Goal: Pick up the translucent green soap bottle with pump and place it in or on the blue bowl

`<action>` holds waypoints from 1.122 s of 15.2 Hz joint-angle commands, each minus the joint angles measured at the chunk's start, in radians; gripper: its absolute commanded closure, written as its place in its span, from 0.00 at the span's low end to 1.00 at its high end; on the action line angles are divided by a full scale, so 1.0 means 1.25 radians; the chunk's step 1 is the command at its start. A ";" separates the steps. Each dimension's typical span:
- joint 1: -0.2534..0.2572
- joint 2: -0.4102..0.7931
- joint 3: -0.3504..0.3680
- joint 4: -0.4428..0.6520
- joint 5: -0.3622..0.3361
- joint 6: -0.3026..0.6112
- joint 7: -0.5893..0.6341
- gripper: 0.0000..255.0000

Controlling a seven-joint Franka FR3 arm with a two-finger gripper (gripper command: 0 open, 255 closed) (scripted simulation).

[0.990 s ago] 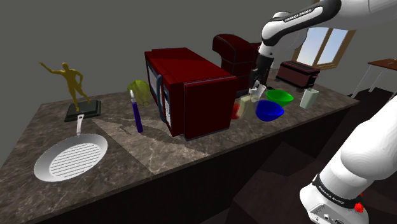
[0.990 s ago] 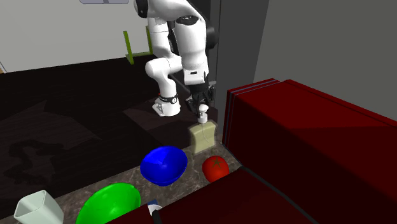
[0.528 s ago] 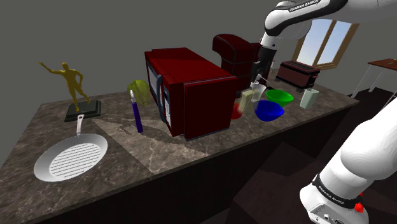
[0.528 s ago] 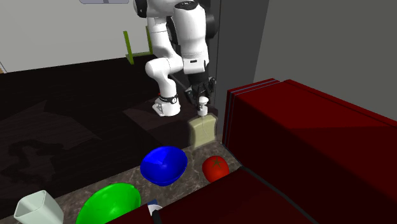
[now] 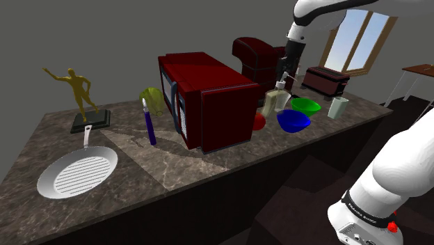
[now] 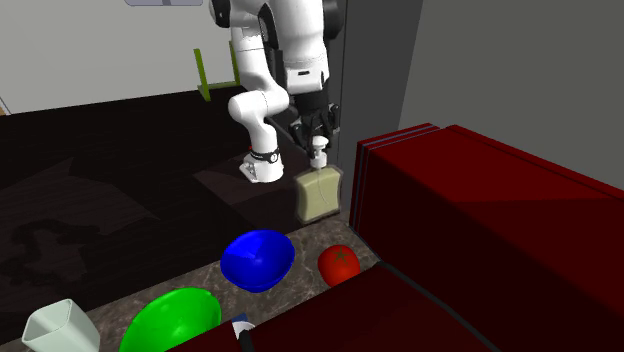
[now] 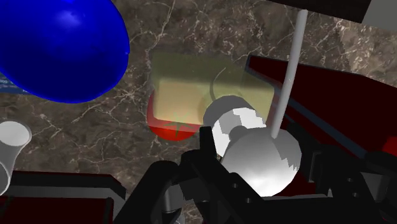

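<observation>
Since the soap bottle (image 6: 319, 196) hangs from the gripper (image 6: 318, 143) by its neck, the move ahead turns on where the blue bowl (image 6: 258, 260) lies from that hanging body. The jaws are closed on the bottle's white pump head (image 7: 256, 154), one black finger on either side of it in the wrist view. The pale, yellowish-green translucent body hangs straight below them, so its long axis runs roughly upright, in line with the gripper. In the shoulder view the base of the bottle (image 5: 274, 102) looks clear of the marbled counter (image 5: 139, 167). It is beside the dark red box (image 5: 209, 97), with a red tomato (image 6: 339, 265) low and close by. Through the wrist camera that tomato shows partly behind the see-through body, which suggests the bottle is above it and not above the bowl. The bowl (image 5: 293, 120) sits off to one side: toward the shoulder view's right and lower, and toward the second exterior view's left and nearer that camera. Its rim looks near the bottle but not under it. A green bowl (image 5: 304, 106) stands just beyond the blue one and should not be mistaken for the target. My judgement is that the lift is done and a sideways carry comes next, away from the red box, until the bottle's base is over the blue hollow. Because the grip is high on the pump, the body may swing as it travels.
</observation>
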 commanded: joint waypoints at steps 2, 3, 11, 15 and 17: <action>-0.007 0.007 -0.011 0.035 0.000 -0.031 -0.015 1.00; -0.013 0.017 -0.023 0.058 0.001 -0.046 -0.032 1.00; -0.072 0.134 -0.113 0.281 0.033 -0.180 -0.174 1.00; -0.116 0.223 -0.156 0.428 0.071 -0.260 -0.249 1.00; -0.151 0.285 -0.178 0.527 0.101 -0.313 -0.291 1.00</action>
